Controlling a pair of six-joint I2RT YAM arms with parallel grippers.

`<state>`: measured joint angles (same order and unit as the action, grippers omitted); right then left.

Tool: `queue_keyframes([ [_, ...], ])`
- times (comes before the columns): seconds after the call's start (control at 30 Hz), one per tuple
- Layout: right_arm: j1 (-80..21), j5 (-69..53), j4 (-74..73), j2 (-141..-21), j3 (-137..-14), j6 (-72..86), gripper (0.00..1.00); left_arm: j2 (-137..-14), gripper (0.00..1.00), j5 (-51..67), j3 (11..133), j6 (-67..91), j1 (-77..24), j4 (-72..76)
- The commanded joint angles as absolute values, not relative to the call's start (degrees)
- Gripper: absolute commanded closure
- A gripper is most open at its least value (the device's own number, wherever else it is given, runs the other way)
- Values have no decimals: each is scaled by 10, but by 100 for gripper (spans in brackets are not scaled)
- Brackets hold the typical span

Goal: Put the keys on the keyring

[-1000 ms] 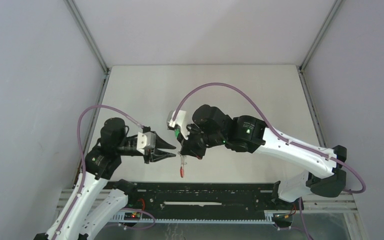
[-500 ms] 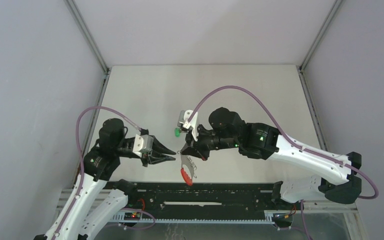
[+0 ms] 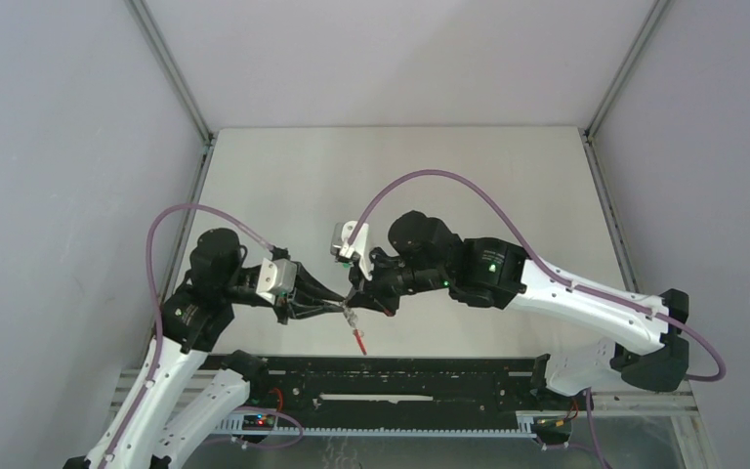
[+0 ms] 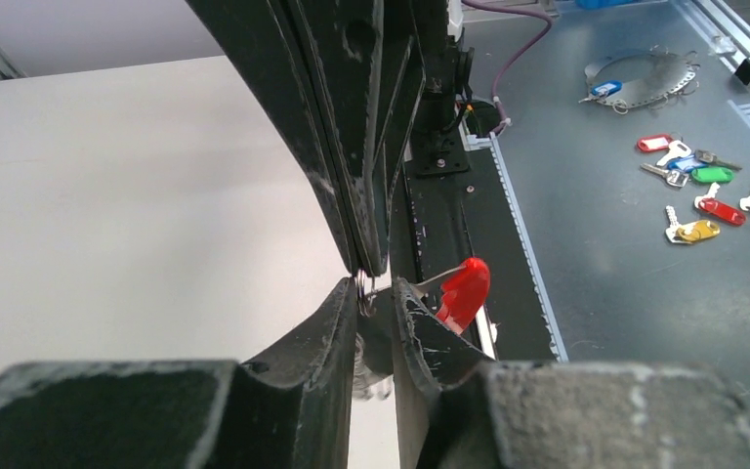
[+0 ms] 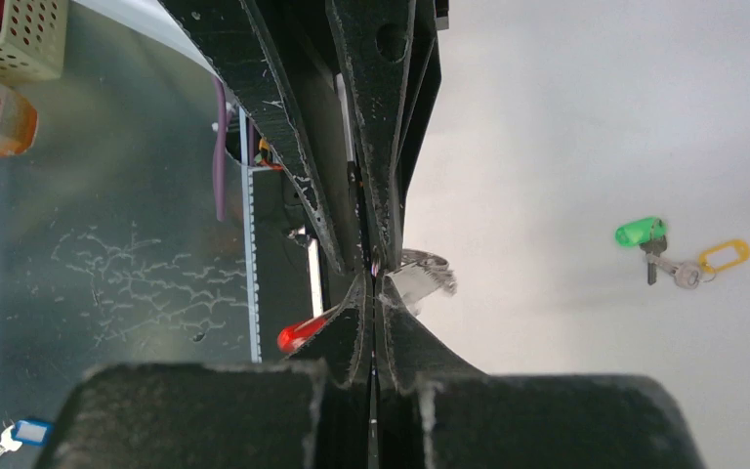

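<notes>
The keyring hangs over the table's front edge, its red section pointing down. The red section also shows in the left wrist view and the right wrist view. My right gripper is shut on the keyring's grey metal part. My left gripper meets it tip to tip, its fingers a narrow gap apart with the ring's wire between them. The keys, one green-headed and one yellow-headed, lie together on the table, apart from both grippers. In the top view my right wrist hides them.
A black rail runs along the table's near edge, just below the grippers. Beyond it is a metal bench with several loose tagged keys. A perforated basket and a blue-tagged key show in the right wrist view.
My left gripper has narrowed from part open and barely moved, staying at the keyring. My right gripper swung out, then came back left with the keyring, which hangs straighter.
</notes>
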<state>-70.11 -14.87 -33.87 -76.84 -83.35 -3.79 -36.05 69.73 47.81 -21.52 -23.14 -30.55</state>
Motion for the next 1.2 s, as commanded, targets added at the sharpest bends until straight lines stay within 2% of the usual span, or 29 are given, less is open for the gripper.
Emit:
queue_keyframes([
  [0.0,-710,-141,-364,-782,-878,-57,100,-366,78,721,511,-206,-236,-295],
  [0.2,-715,-140,-368,-785,-888,-61,100,-367,90,717,511,-253,-237,-337],
  [0.3,-715,-139,-371,-785,-892,-65,100,-367,92,707,514,-286,-240,-374],
  [0.47,-719,-139,-378,-791,-900,-68,100,-368,89,693,517,-302,-247,-390],
  [0.6,-721,-138,-381,-794,-904,-70,100,-370,78,681,521,-304,-251,-395],
  [0.7,-722,-138,-383,-795,-905,-71,100,-370,76,677,524,-313,-251,-400],
  [0.9,-725,-140,-392,-804,-913,-73,100,-372,88,676,527,-318,-252,-393],
  [1.1,-727,-144,-405,-820,-927,-76,100,-372,91,678,526,-316,-255,-391],
  [1.17,-727,-143,-406,-825,-935,-76,100,-373,95,678,524,-320,-257,-391],
])
